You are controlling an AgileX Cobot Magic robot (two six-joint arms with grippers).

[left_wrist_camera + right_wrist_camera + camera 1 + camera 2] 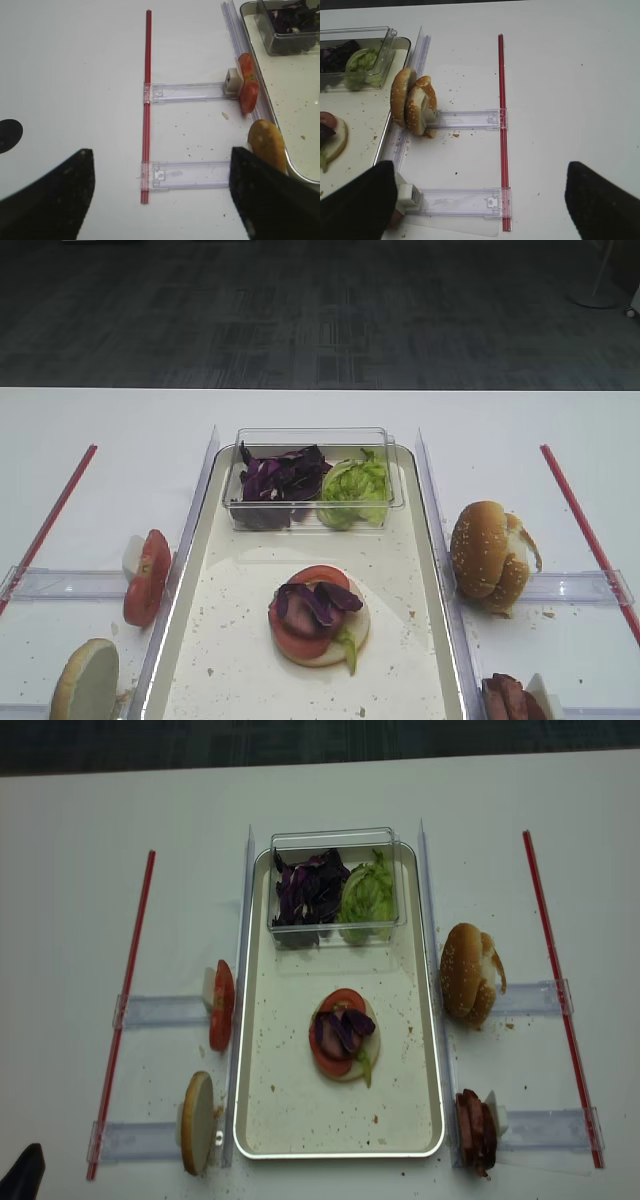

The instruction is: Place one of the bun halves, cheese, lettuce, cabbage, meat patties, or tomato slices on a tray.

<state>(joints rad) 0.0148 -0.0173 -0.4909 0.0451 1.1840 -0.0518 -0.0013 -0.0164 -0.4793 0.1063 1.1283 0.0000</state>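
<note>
Two sesame buns (468, 972) beside tray (262, 1115)

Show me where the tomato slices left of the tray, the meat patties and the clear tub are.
tomato slices (221, 1005): realsense overhead view, on the red cut face.
meat patties (474, 1130): realsense overhead view, middle of the standing stack.
clear tub (312, 433): high front view, its far rim.

Even, bright overhead light washes the white bench (300, 410) nearly to glare; shadows are soft and short. Both wrist views are slightly soft, dark blurred shapes filling their lower corners.
</note>
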